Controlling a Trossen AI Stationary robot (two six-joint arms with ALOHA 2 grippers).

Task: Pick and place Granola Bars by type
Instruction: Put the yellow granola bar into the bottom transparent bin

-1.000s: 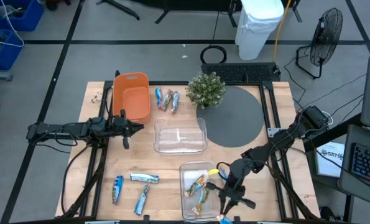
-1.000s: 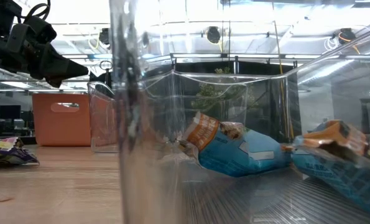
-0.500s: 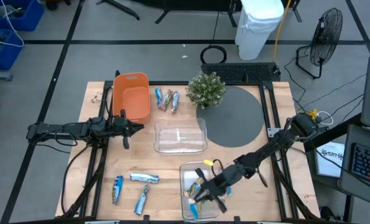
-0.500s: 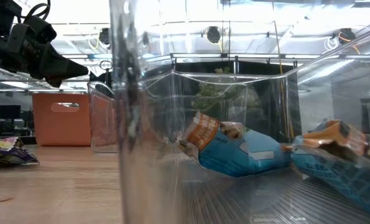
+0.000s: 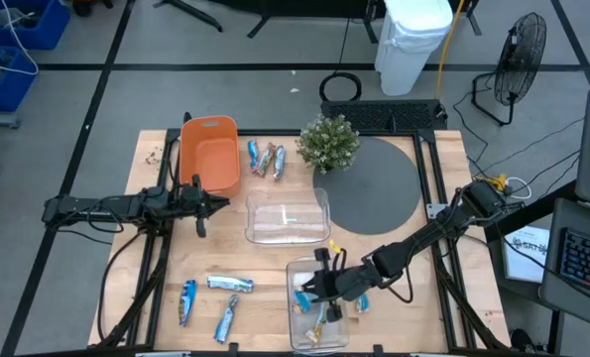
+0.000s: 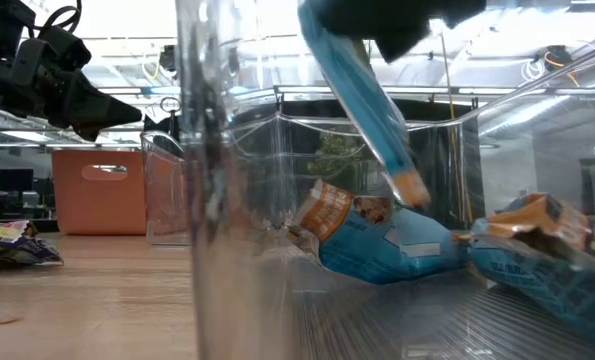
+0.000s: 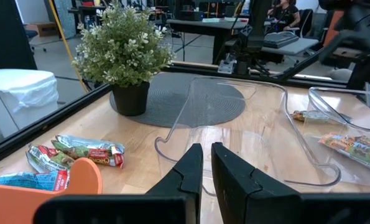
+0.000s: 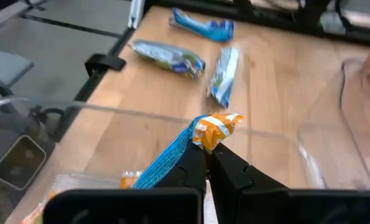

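My right gripper (image 5: 319,289) is over the near clear bin (image 5: 296,270), shut on a blue granola bar with an orange end (image 8: 214,128). In the low view the bar (image 6: 377,120) hangs slanting inside the bin's walls, above the blue-and-orange bars (image 6: 397,245) on the bin floor. My left gripper (image 5: 211,205) is shut and empty beside the orange bin (image 5: 208,154). Three blue-and-silver bars (image 5: 215,297) lie on the table at the near left. Several bars (image 5: 265,159) lie at the far side, beside the orange bin. My right gripper pinches the bar's blue body (image 8: 186,144) between its two fingers, coming from above and slanting down. The orange end (image 6: 409,186) sticks out below the fingertips. The bar is lifted clear and hangs tilted, orange end lowest, above the bars in the bin.
An empty clear bin (image 5: 288,216) stands mid-table between the two arms. A potted plant (image 5: 328,144) stands at the far side, at the edge of a round grey mat (image 5: 379,188). The table's near edge runs close behind the near bin.
My right gripper has gone from the table's near edge, right of the near clear bin, toward the left and far side until it is over that bin. It has carried the blue-and-orange bar along. The bar now hangs inside the bin's walls in the low view.
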